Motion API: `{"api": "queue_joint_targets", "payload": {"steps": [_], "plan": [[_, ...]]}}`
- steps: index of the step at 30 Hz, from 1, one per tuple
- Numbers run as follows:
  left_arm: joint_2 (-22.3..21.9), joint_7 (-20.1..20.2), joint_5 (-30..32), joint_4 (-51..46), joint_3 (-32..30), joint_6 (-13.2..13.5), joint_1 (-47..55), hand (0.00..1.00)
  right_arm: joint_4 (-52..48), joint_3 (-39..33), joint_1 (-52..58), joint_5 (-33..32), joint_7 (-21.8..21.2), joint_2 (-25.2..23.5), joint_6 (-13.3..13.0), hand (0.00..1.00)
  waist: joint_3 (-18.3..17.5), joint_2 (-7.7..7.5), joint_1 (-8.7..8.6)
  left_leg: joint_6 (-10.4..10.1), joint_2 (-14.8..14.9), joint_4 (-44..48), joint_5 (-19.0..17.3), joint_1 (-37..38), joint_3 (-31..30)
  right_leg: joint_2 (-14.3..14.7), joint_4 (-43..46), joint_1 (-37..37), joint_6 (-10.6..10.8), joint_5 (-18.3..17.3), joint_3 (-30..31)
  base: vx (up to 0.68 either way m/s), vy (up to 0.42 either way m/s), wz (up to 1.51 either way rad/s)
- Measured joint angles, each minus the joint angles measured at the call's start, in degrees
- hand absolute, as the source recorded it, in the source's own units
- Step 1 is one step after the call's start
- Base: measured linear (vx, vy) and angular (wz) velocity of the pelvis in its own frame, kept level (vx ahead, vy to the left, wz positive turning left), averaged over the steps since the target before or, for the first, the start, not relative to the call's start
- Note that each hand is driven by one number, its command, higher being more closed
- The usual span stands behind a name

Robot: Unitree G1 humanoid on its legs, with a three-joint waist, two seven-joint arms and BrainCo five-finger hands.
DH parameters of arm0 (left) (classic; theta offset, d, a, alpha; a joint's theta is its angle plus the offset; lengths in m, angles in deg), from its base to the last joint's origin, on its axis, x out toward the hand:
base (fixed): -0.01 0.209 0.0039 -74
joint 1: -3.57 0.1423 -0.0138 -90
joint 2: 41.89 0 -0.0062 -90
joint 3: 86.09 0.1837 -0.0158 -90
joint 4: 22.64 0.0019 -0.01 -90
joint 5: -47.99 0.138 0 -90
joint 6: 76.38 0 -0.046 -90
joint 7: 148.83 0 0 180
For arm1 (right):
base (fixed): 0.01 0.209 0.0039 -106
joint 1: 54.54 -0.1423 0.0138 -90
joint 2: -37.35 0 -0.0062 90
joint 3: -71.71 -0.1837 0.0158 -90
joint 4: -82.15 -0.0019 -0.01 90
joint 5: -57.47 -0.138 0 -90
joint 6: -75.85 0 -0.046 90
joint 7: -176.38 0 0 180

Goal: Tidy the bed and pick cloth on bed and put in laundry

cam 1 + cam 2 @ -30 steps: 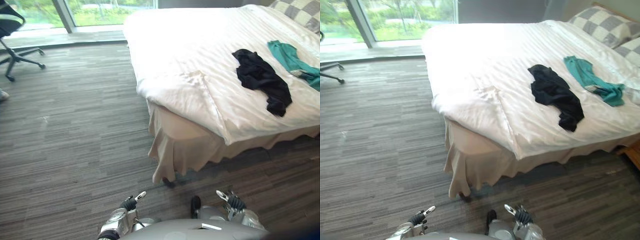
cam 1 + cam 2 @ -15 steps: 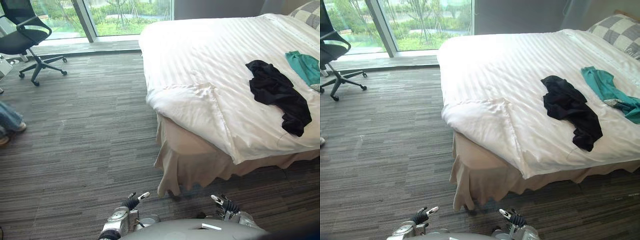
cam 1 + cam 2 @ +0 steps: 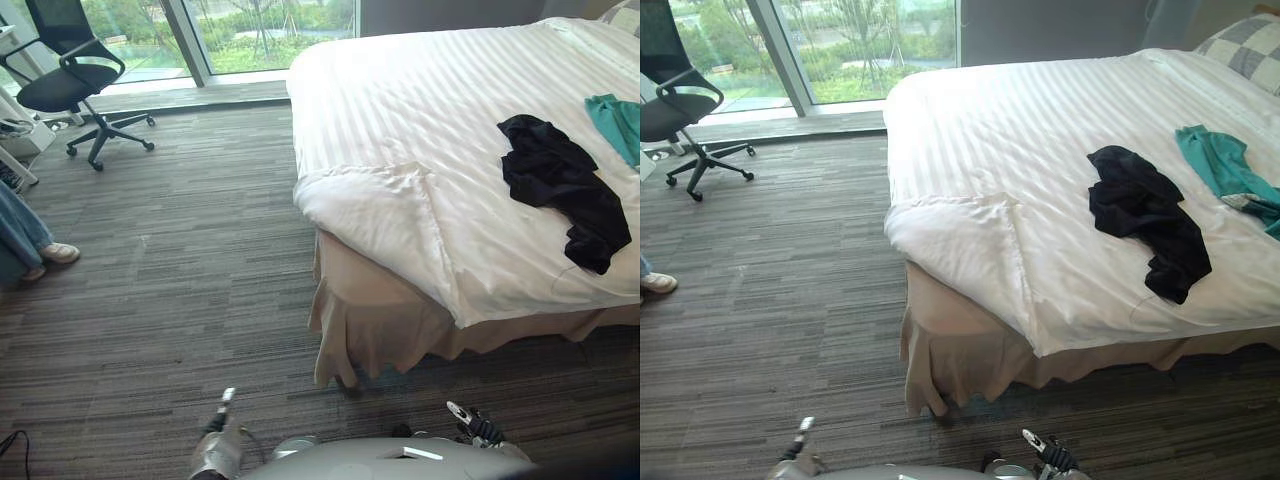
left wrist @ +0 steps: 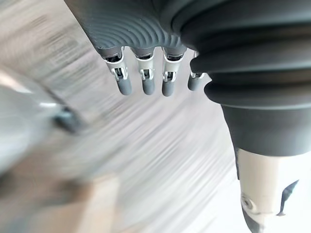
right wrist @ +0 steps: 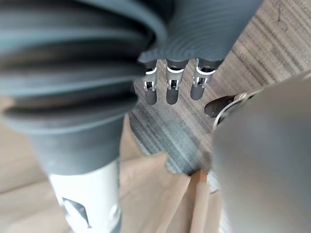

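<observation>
progress: barely starting, I'd judge; no cloth is being carried, so tidying, pickup and the laundry drop are all waiting
black crumpled garment [image 3: 555, 185]: lying on the wide bed with white striped duvet [image 3: 970, 110], toward its near edge, well apart from both hands
teal crumpled garment [image 3: 1225, 165]: lying near the black one, toward the grey-and-white checked pillow [image 3: 1245, 50]
left hand [image 4: 144, 80]: hanging low over the floor, fingers straight, slightly spread, holding nothing
right hand [image 5: 172, 90]: hanging low near the beige bed skirt [image 3: 375, 325], fingers straight, side by side, empty
folded-back duvet corner [image 3: 370, 200]: lying rumpled, needing smoothing
room: grey striped carpet floor [image 3: 180, 270] running to a big window [image 3: 260, 20], black swivel office chair [image 3: 65, 85] sitting beside it, a person's leg and shoe [image 3: 58, 253] showing at the left
</observation>
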Motion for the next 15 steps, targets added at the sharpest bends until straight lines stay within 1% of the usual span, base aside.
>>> {"api": "queue_joint_targets", "payload": {"steps": [1, 2, 4, 5, 6, 7, 8, 9, 10, 11, 12, 13, 14, 15], "plan": [[3.16, -0.79, -2.29, -0.07, -5.96, 2.43, -0.22, 0.0, 0.0, 0.1, 0.46, -0.02, 0.05, -0.01, -0.31, 0.0, 0.02, 0.1, -0.1, 0.34, 0.25, -0.42, -0.2, -0.09, 0.07, 0.37, -0.01, -0.13, -0.34, -0.26, 0.0, -0.04, -0.032, 0.06], [4.93, -1.24, -3.07, -0.21, -8.87, 3.8, -0.43, 0.0, 0.0, 0.2, 0.62, -0.06, 0.1, 0.0, -0.41, 0.0, 0.05, 0.22, -0.1, 0.75, 0.46, -0.5, -0.43, -0.17, 0.11, 0.6, -0.02, -0.2, -0.39, -0.32, 0.0, -0.02, -0.03, 0.0], [11.6, -3.38, -3.85, -3.32, -17.99, 10.19, -2.38, 0.0, -0.05, 1.53, 1.84, -0.31, 0.41, 0.28, -0.77, 0.0, -0.48, 0.12, 0.12, 0.88, 0.9, -0.46, -0.52, -1.13, 0.22, 1.1, -0.02, -1.07, -0.36, -0.73, -0.02, 0.0, -0.017, 0.01], [13.02, -3.74, -3.78, -4.4, -19.18, 11.57, -3.0, 0.0, -0.06, 1.79, 2.06, -0.38, 0.48, 0.42, -0.87, 0.0, -0.59, 0.24, 0.13, 0.89, 0.98, -0.47, -0.5, -1.53, 0.25, 1.16, -0.02, -1.47, -0.37, -0.73, -0.03, 0.03, -0.017, 0.03], [15.89, -4.26, -3.36, -6.58, -20.96, 14.16, -4.93, 0.0, -0.08, 2.23, 2.3, -1.0, 0.69, 0.63, -1.04, 0.0, -0.77, 0.61, 0.18, 0.95, 1.09, -0.56, -0.4, -2.21, 0.41, 1.23, 0.03, -2.22, -0.41, -0.7, -0.01, 0.04, 0.002, -0.02], [17.2, -4.45, -2.79, -7.53, -21.23, 15.25, -6.06, 0.0, -0.09, 2.65, 2.56, -1.63, 0.79, 0.8, -1.14, 0.0, -0.81, 0.87, 0.21, 1.07, 1.15, -0.76, -0.28, -2.23, 0.6, 1.29, 0.1, -2.37, -0.48, -0.73, 0.0, 0.08, 0.006, -0.04], [19.53, -5.16, -0.43, -9.74, -21.1, 16.36, -8.3, 0.0, -0.12, 3.27, 3.28, -2.17, 1.11, 1.34, -1.39, 0.0, -1.17, 1.55, 0.33, 1.25, 1.2, -1.27, 0.09, -2.01, 0.83, 1.36, 0.32, -2.47, -0.76, -0.74, 0.01, 0.08, 0.01, -0.01], [21.18, -5.28, 1.69, -11.64, -20.15, 16.81, -10.27, 0.0, -0.29, 3.58, 3.95, -2.69, 1.34, 1.59, -1.59, 0.0, -1.69, 2.03, 0.31, 1.45, 1.22, -1.34, 0.44, -2.0, 0.84, 1.41, 0.33, -2.57, -0.91, -0.69, 0.02, 0.11, 0.018, -0.01], [23.22, -5.21, 5.19, -14.62, -17.79, 16.78, -12.69, 0.0, -0.75, 3.69, 4.57, -3.21, 1.6, 1.73, -1.74, 0.0, -2.05, 2.46, 0.3, 1.35, 1.25, -1.39, 0.52, -1.98, 1.06, 1.46, 0.34, -2.62, -1.09, -0.71, 0.06, 0.12, 0.026, -0.04], [25.53, -4.82, 9.99, -17.27, -14.85, 16.57, -15.09, 0.0, -0.97, 3.8, 4.66, -3.77, 1.73, 1.77, -2.14, 0.0, -2.19, 2.29, 0.25, 1.17, 1.28, -1.39, 0.62, -1.97, 1.65, 1.47, 0.34, -2.74, -1.21, -0.78, 0.19, 0.13, 0.033, -0.07], [26.7, -4.43, 12.24, -18.78, -12.75, 16.26, -16.31, 0.0, -1.2, 3.81, 4.72, -4.13, 1.78, 1.73, -2.27, 0.0, -2.28, 2.49, 0.17, 1.07, 1.26, -1.37, 0.68, -1.89, 1.79, 1.47, 0.34, -2.9, -1.25, -0.79, 0.25, 0.11, 0.028, -0.06], [28.44, -3.37, 17.08, -21.85, -9.07, 15.06, -19.16, 0.0, -1.3, 3.78, 4.88, -4.25, 1.86, 1.69, -2.76, 0.0, -2.22, 2.69, -0.08, 0.91, 1.21, -1.36, 0.77, -1.9, 2.01, 1.46, 0.35, -3.02, -1.29, -0.8, 0.38, 0.09, 0.031, -0.04], [28.96, -2.77, 18.98, -23.51, -6.91, 14.6, -20.75, 0.0, -1.35, 3.78, 5.1, -4.29, 1.89, 1.71, -2.83, 0.0, -2.22, 2.72, -0.12, 0.91, 1.19, -1.36, 0.77, -1.86, 2.33, 1.46, 0.35, -3.06, -1.37, -0.85, 0.61, 0.08, 0.037, -0.14], [29.74, -0.86, 25.28, -26.71, -3.06, 12.72, -23.68, 0.0, -1.36, 3.78, 5.36, -4.44, 1.92, 1.75, -2.83, 0.0, -2.22, 2.74, -0.13, 0.9, 1.15, -1.34, 0.78, -1.59, 3.36, 1.46, 0.35, -3.07, -1.4, -0.87, 1.3, 0.09, 0.042, -0.24]]}}
